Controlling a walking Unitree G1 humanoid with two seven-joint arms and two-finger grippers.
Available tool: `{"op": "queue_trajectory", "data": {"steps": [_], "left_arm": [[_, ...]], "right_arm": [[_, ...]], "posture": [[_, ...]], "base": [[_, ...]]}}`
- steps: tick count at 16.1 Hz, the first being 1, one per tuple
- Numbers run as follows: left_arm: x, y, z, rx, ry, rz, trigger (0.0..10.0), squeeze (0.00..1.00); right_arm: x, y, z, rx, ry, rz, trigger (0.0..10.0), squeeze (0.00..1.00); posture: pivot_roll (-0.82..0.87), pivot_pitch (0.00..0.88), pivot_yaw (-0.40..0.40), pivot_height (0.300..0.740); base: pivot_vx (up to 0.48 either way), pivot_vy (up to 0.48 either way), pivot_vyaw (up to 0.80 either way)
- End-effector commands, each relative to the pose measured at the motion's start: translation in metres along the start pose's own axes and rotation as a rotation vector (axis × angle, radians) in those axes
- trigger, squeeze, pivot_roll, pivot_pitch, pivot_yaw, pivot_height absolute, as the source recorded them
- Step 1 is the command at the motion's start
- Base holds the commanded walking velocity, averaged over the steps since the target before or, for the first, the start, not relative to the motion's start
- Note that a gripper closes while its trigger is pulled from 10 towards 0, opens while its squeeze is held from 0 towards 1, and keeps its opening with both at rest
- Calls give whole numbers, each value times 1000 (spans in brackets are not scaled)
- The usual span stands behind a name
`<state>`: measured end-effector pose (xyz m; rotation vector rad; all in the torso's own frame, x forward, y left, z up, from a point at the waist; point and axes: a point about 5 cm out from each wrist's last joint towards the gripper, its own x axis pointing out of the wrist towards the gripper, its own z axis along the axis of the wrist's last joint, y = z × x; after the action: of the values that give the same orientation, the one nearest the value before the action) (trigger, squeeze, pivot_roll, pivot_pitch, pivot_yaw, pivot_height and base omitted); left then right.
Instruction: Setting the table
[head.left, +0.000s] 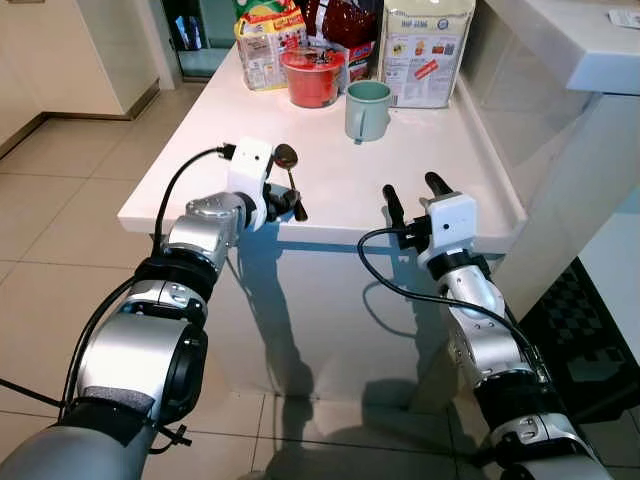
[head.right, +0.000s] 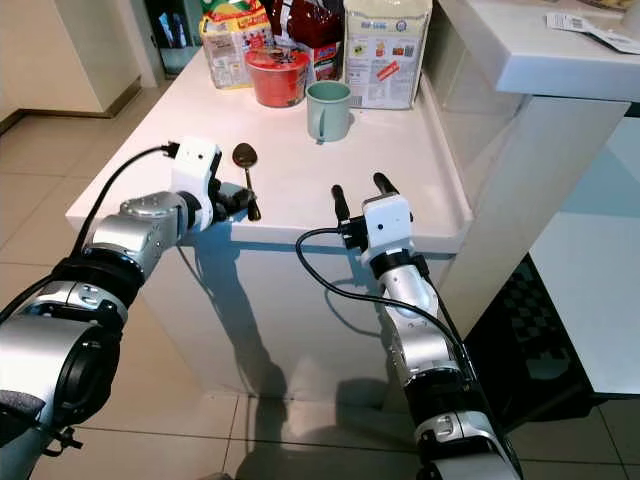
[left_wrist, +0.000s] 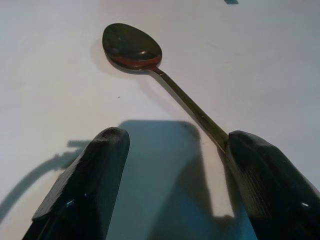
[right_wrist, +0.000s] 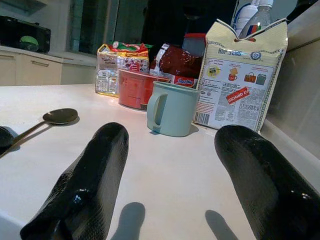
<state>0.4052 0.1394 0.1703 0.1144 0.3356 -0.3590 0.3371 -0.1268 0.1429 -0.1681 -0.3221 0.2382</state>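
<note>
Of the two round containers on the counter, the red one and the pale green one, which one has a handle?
The pale green mug has a handle on its side. The red container behind it, toward the robot's left, shows no handle.

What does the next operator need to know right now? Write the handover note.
Left gripper: open at the near edge of the white table, both fingers on the same side of the spoon handle, one finger touching it; the spoon lies flat on the table.
Right gripper: open, holding nothing, at the near edge, pointing toward the mug.
Things: the light green mug stands upright mid-table; behind it a red container and food packages.
Done: the spoon and mug are on the table.
Left: probably settle the spoon's final spot and bring any remaining tableware.
</note>
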Motion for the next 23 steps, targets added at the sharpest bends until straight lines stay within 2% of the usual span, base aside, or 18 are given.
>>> {"op": "queue_trajectory", "data": {"steps": [1, 4, 8, 12, 14, 17, 19, 23], "left_arm": [[1, -3, -15, -38, 66, -12, 10000, 0], [2, -5, -23, -54, 99, -28, 10000, 0], [3, -9, -14, -30, 74, -51, 10000, 0], [-2, 4, -29, 11, 129, -24, 10000, 0], [-3, 6, -30, 22, 129, -12, 10000, 0], [-4, 9, -11, 54, 70, -1, 10000, 0], [-4, 4, 11, 72, 11, -20, 10000, 0], [-4, -4, 29, 90, -33, -38, 10000, 0]], "right_arm": [[1, 2, 4, -10, -12, 15, 10000, 0], [1, 2, 4, -9, -10, 19, 10000, 0], [1, 4, 3, -9, -8, 23, 10000, 0], [0, 5, 0, -5, 1, 20, 10000, 0], [0, 4, -1, -6, 6, 21, 10000, 0], [0, 3, -2, -9, 10, 24, 10000, 0], [0, 2, -2, -12, 11, 25, 10000, 0], [0, 4, -2, -9, 13, 24, 10000, 0]], "posture": [[14, 32, 40, 740], [16, 29, 40, 740], [16, 26, 41, 740], [20, 18, 46, 740], [26, 14, 45, 740], [29, 14, 42, 740], [30, 14, 41, 740], [26, 12, 47, 740]], "base": [[0, 0, 0], [0, 0, 0], [0, 0, 0], [0, 0, 0], [0, 0, 0], [0, 0, 0], [0, 0, 0], [0, 0, 0]]}}
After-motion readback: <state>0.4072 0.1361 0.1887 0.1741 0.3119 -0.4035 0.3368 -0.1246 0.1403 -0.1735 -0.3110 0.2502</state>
